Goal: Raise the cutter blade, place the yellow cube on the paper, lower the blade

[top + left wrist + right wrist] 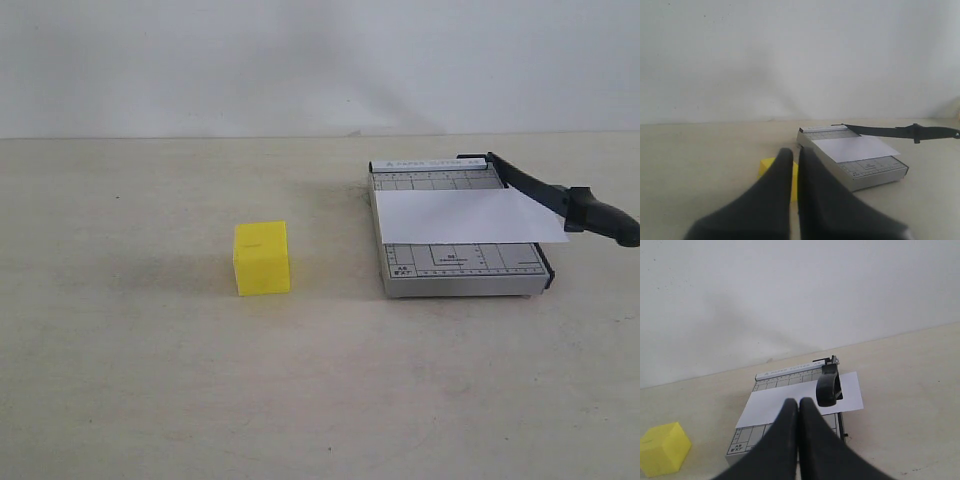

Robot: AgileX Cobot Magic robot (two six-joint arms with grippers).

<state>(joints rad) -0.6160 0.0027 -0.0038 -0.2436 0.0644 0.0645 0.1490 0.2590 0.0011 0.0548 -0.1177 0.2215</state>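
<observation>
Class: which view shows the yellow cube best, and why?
Exterior view: the yellow cube stands whole, unobstructed. Left wrist view: the left gripper hides most of it. Right wrist view: pushed to the edge.

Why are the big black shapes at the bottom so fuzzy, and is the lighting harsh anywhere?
Left wrist view: the left gripper sits very close to the lens, so it blurs; the trimmer beyond is sharper. Right wrist view: the right gripper blurs likewise. Exterior view: soft, even light, only a faint shadow beside the yellow cube, no glare on the paper.
</observation>
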